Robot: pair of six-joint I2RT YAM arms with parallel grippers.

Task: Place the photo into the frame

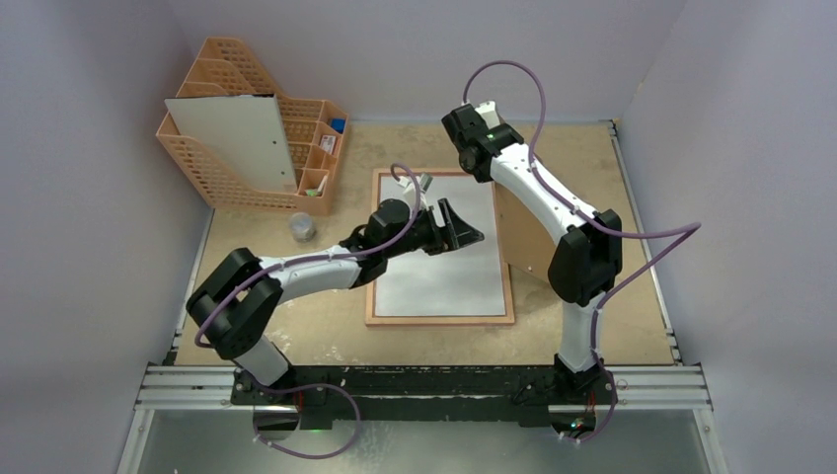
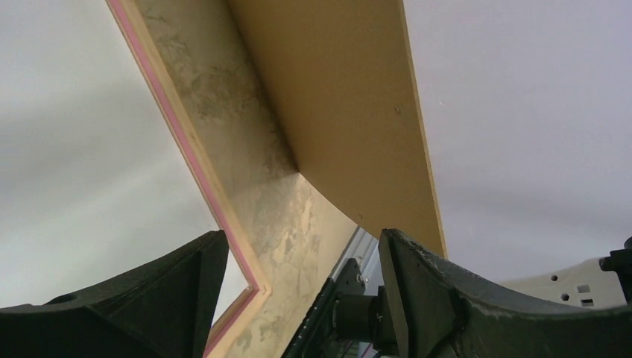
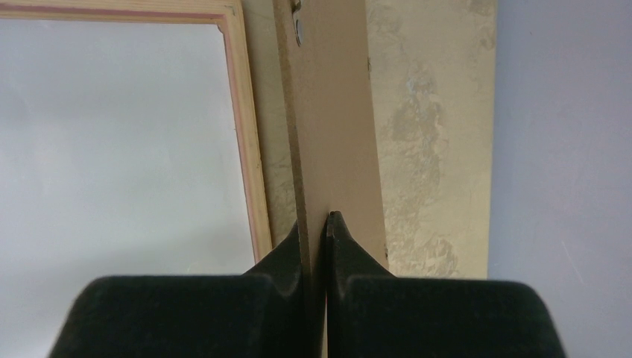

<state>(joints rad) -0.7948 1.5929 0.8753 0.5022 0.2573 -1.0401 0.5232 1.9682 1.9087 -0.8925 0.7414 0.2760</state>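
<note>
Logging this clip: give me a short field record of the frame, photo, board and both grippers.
frame: flat on the table, peach side up
photo: apparently the white sheet inside the frame, white side up
board: brown, tilted up on edge to the right of the frame
left gripper: open, over the photo, holding nothing
right gripper: shut on the board's edge
rack: far left corner

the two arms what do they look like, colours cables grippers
Both the left arm and the right arm have smooth white links between bulky black joint housings. A thin purple cable loops loosely along each. The left gripper and the right gripper each have two matte black fingers tapering to a tip. A small green light shows on the right wrist housing.
</note>
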